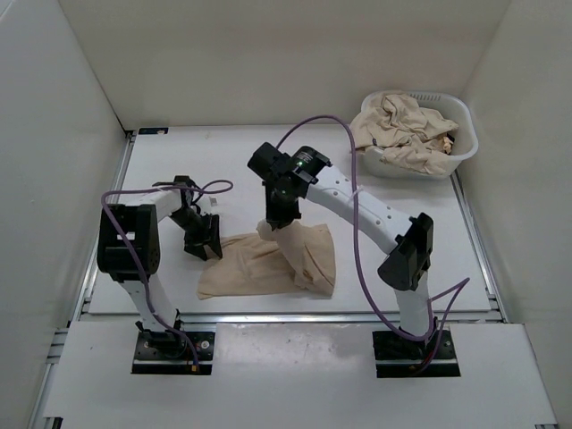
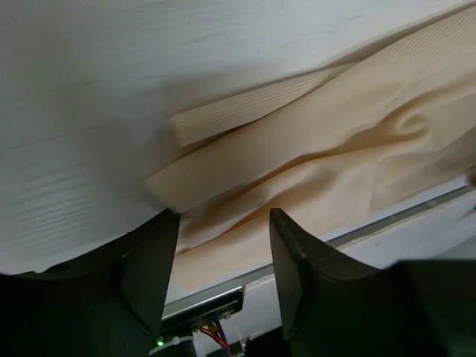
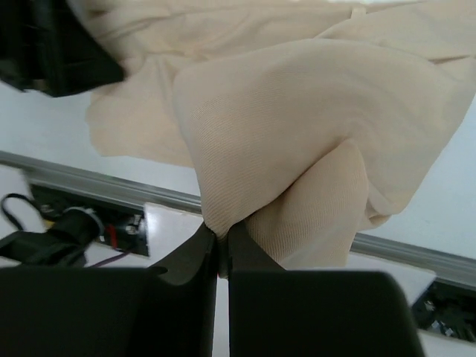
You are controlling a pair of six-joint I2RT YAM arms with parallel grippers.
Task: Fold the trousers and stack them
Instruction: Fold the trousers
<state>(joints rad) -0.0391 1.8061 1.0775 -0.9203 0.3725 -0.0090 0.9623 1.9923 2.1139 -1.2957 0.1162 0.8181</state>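
Observation:
A pair of beige-tan trousers (image 1: pixel 268 264) lies partly folded on the white table near the front edge. My right gripper (image 1: pixel 278 222) is shut on a fold of these trousers (image 3: pixel 297 134) and holds that part lifted above the rest. My left gripper (image 1: pixel 208 248) is open and empty, just above the table at the trousers' left end; in the left wrist view the cloth edge (image 2: pixel 297 171) lies just beyond its fingertips (image 2: pixel 160 245). More beige trousers (image 1: pixel 399 125) lie crumpled in the basket.
A white plastic laundry basket (image 1: pixel 459 152) stands at the back right corner. White walls enclose the table on three sides. A metal rail (image 1: pixel 286 315) runs along the table's front edge, just below the trousers.

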